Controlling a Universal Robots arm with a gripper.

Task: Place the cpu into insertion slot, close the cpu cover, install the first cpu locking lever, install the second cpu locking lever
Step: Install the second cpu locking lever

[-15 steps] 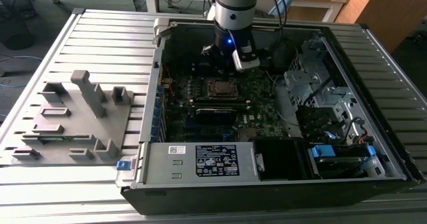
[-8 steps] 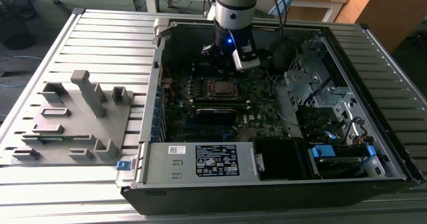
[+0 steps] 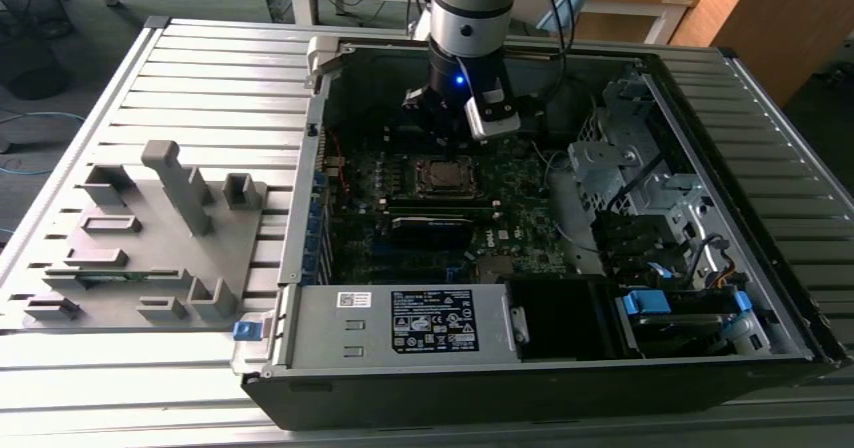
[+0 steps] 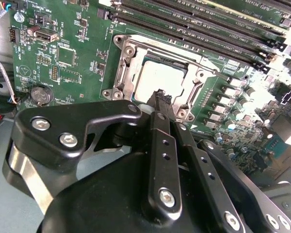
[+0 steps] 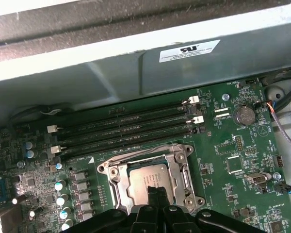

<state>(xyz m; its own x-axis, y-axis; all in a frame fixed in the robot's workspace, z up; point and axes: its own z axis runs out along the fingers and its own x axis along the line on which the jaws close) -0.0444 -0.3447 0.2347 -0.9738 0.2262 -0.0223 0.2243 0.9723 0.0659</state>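
Note:
The cpu (image 5: 144, 180) lies flat in the insertion slot (image 3: 445, 176) on the green motherboard, its dull grey top showing in both wrist views. The silver cpu cover (image 5: 182, 170) lies down around it as a frame, with the cpu (image 4: 155, 77) showing through the cut-out. A thin metal lever rod (image 4: 184, 63) runs along one side of the cover (image 4: 128, 73). My gripper (image 4: 160, 97) hangs just above the socket's edge, fingers pressed together with nothing between them. Its black fingertips (image 5: 153, 193) overlap the cpu's near edge. In the exterior view the gripper (image 3: 447, 133) is inside the open case, above the socket.
Long black memory slots (image 5: 126, 128) run beside the socket, and the case wall (image 5: 136, 63) rises behind them. A coin battery (image 5: 242, 115) and cables (image 5: 281, 131) sit off to one side. The power supply box (image 3: 434, 320), drive cage (image 3: 627, 168) and grey fixture plate (image 3: 134, 238) surround the area.

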